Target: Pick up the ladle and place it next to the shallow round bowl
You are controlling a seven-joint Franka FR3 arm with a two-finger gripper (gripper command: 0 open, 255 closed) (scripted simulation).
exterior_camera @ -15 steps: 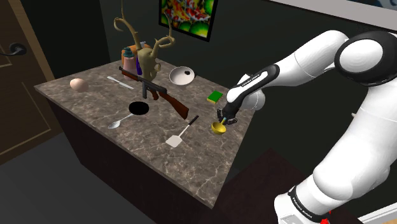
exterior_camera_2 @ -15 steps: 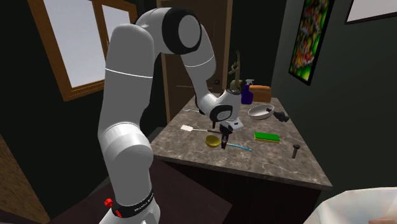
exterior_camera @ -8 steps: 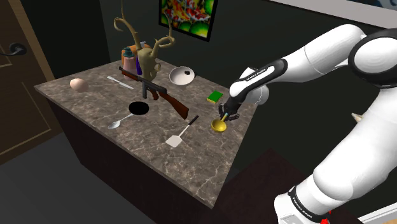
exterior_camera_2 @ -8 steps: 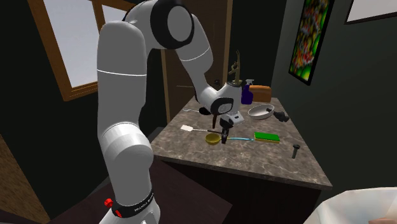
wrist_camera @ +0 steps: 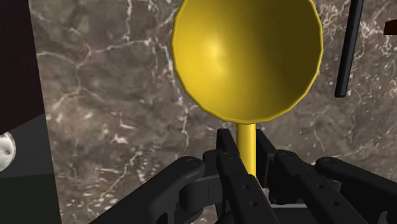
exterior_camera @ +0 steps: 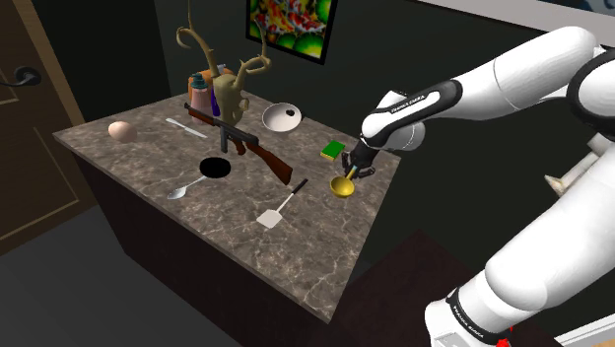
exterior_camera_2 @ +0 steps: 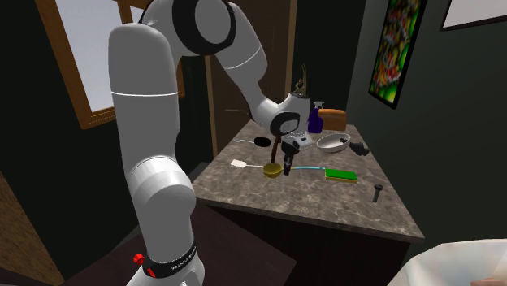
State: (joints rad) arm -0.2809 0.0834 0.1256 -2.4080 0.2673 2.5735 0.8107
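A ladle with a yellow cup and a thin teal handle hangs just above the dark marble counter, near its edge on the shoulder view's right. My gripper is shut on the ladle's stem right behind the cup. In the wrist view the black fingers clasp the yellow stem, and the cup faces open side up over the marble. The shallow round bowl, pale grey, stands farther back on the counter, beyond a green sponge.
A toy rifle lies across the middle of the counter. A white spatula, a black dish and a spoon lie nearer the front. An antler ornament and bottles stand at the back. A small black item lies apart.
The arm has carried the ladle up off the counter and a little toward the sponge and the bowl. The grip has stayed shut.
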